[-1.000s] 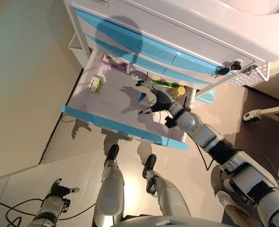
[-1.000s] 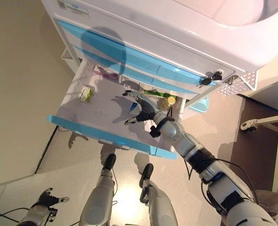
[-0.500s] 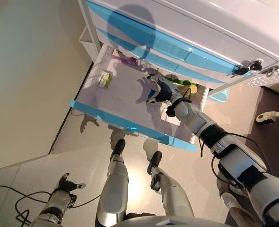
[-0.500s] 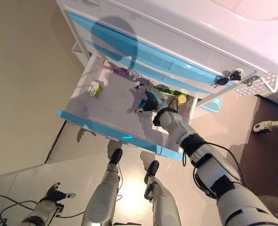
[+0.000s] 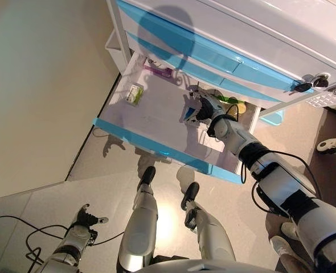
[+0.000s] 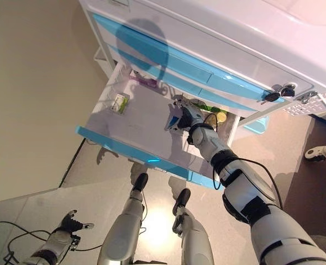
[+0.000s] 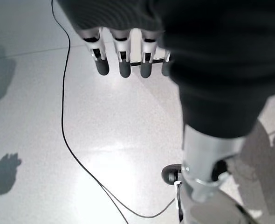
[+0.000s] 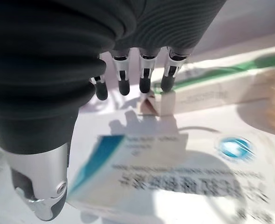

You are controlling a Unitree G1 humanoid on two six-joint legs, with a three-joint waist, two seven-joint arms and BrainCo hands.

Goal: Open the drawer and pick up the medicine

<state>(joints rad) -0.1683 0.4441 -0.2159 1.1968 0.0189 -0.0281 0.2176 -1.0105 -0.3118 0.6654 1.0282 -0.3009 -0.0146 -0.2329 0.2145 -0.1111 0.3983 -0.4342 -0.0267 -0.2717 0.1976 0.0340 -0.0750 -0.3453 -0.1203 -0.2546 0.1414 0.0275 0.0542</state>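
With the drawer (image 5: 156, 149) open, we see the right hand (image 6: 186, 116) hovering over the white-and-blue box (image 8: 170, 172) on its floor, fingers (image 8: 146, 84) straight, holding nothing (left hand (image 5: 86, 219) idle); next, close on the box, lying flat, long axis across the fingers

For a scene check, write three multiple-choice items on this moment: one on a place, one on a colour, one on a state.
1. Where is the right hand?
A. over the open drawer
B. on the floor
C. on the cabinet top

2. What colour is the drawer's front edge?
A. red
B. light blue
C. black

3. How are the left hand's fingers?
A. curled round a box
B. straight, holding nothing
C. gripping a handle

Key: 1 A, the hand hangs above the white and blue box inside the drawer; 2 B, the front strip is light blue; 3 B, the left wrist view shows straight fingers over bare floor.
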